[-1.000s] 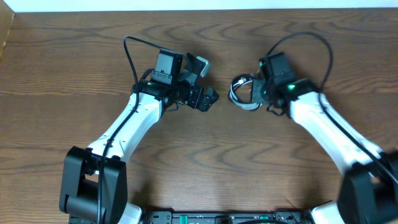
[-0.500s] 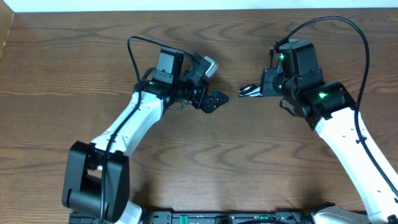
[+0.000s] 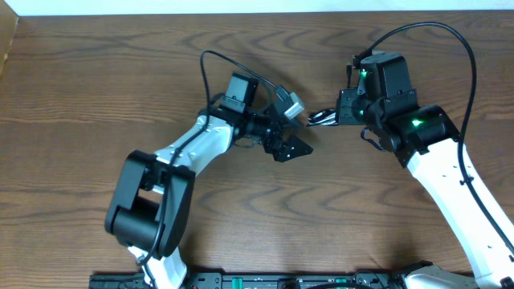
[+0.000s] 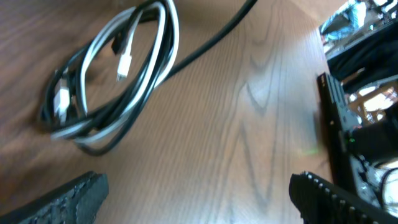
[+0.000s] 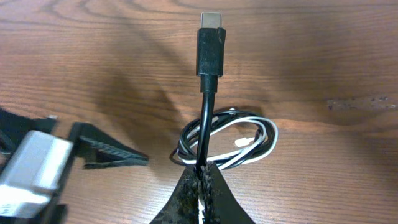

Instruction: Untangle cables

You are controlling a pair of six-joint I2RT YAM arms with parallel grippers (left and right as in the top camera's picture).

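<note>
Since the left arm [image 3: 201,140] has been swung to the right across the counter [image 3: 96,80], the left tool [image 3: 293,132] is now placed just beside the cables [image 3: 320,117], on their left. Its jaws are spread wide and nothing is held between them. From the left wrist (the picture is blurred by motion) the two fingers are seen far apart at the near edge, around the left tool [image 4: 196,183], and the cables [image 4: 106,81] are seen beyond as one bundle of black and white loops, not yet parted.

Further right, the right tool [image 3: 329,117] is clamped fully shut on the black cord [image 5: 208,118], close behind its plug [image 5: 210,43], which points away from the fingers. Below that grip, the cables [image 5: 230,140] are wound together in a small coil, the white cord [image 5: 258,140] threaded through the black. Whether the coil rests on the counter or hangs just above it cannot be settled.

Compared with a second ago, the coil was then seen as an open ring at the right tool, whereas it is now shown edge-on, the right arm having been turned and drawn up. Over the last half second only the left arm has been moved. A second hold by the left tool is probably being prepared, so that one cord can be drawn out of the other; the untangling itself is judged barely begun.
</note>
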